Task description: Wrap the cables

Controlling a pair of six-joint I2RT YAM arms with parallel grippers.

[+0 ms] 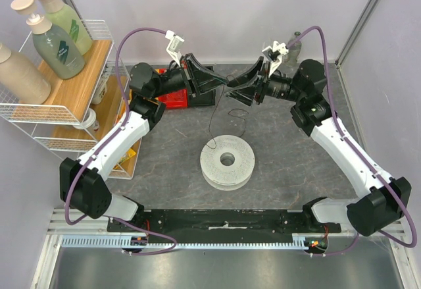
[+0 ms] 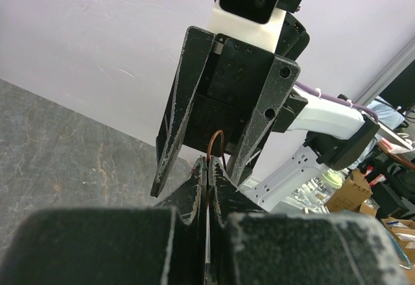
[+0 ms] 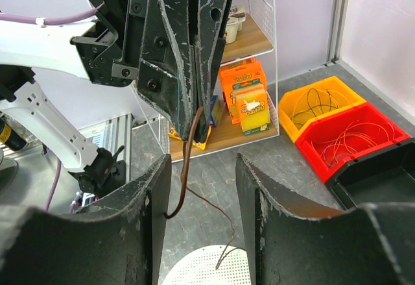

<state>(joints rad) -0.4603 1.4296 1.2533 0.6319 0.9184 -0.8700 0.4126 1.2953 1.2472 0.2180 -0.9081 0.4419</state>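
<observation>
**Q:** Nearest the right wrist lens stand the two fingers of your right gripper [image 3: 204,160]. How are they set?

**A:** They are parted, well clear of each other, and grip nothing. The cable [image 3: 186,168] hangs through the gap, close by one finger. Whether it touches that finger cannot be told.

**Q:** What carries the cable, then?

**A:** Your left gripper [image 3: 194,100], which meets the right one tip to tip, is clamped fully closed on it. The pinch sits at the very fingertips. A short loop therefore stands out beyond them, toward the right hand, and the rest falls free.

**Q:** Why is it held high, off the table?

**A:** Probably so that the slack hangs straight and untangled. Below both hands lies the spool [image 1: 227,160], and the cable's lower run reaches down to it.

**Q:** What does this arrangement allow?

**A:** In judgement, a regrip or handover. One hand pinches while the other stands loose around the strand, so you can take a new hold without dropping it. The strand is very thin and could slip out of the open gap before you close, so close slowly.
</observation>
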